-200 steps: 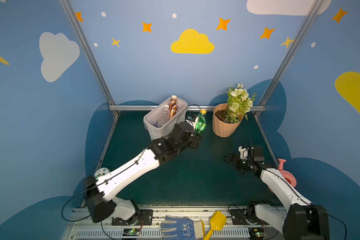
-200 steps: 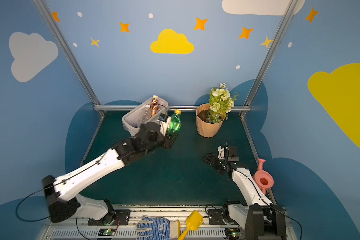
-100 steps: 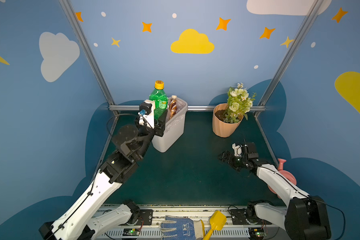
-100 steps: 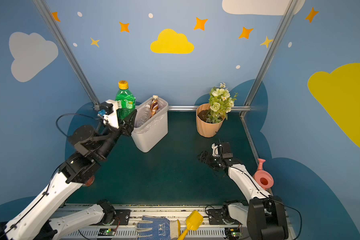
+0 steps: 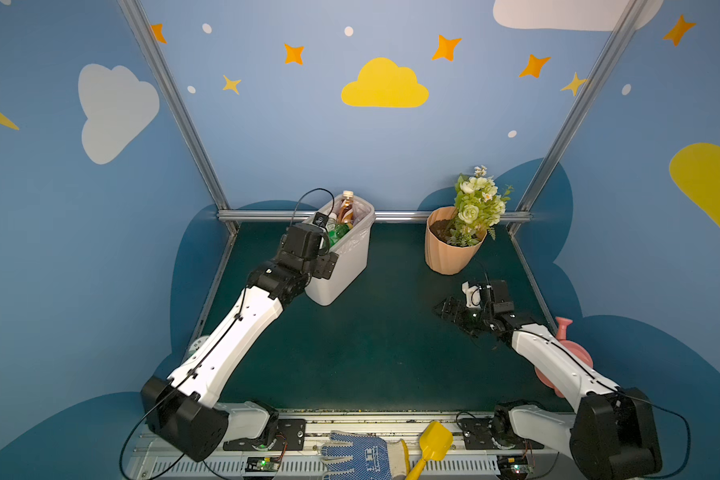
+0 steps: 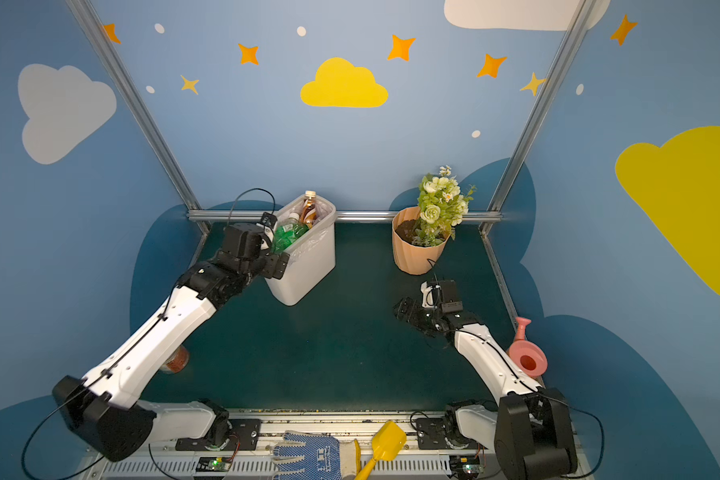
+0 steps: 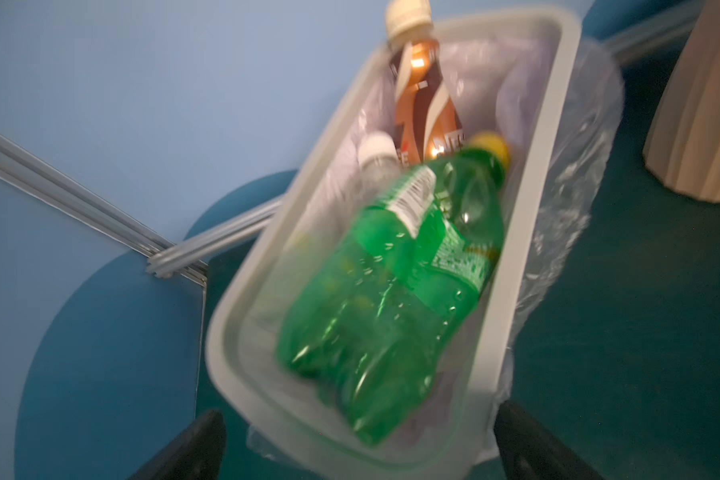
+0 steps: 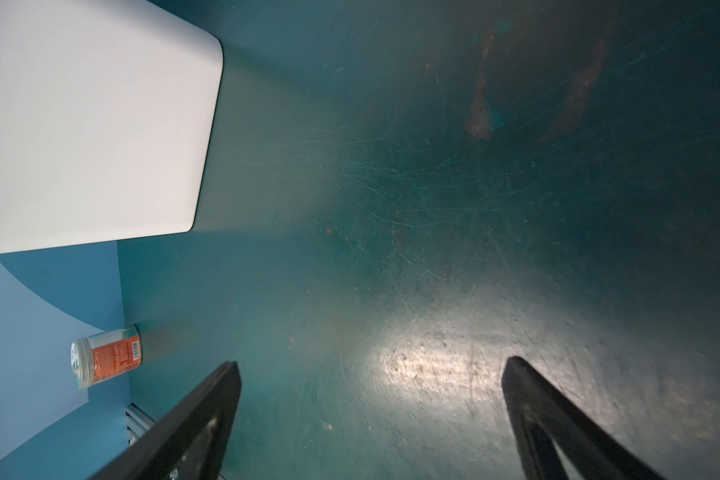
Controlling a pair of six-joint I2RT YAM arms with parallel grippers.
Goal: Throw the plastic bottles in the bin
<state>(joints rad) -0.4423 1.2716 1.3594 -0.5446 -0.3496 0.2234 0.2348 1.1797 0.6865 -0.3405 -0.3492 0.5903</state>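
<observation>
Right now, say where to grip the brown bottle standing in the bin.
Grip its neck under the white cap, from above: the brown bottle stands upright, cap clear of the bin rim, and the green bottle hides its lower body.

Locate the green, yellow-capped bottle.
In both top views the green bottle lies tilted inside the bin, at the back, left of centre, beside the upright brown-labelled bottle.

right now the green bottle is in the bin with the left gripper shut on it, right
No. The green bottle is in the bin, but the left gripper is open, not shut on it: the left wrist view shows its jaws standing wide apart, clear of the bottle.
</observation>
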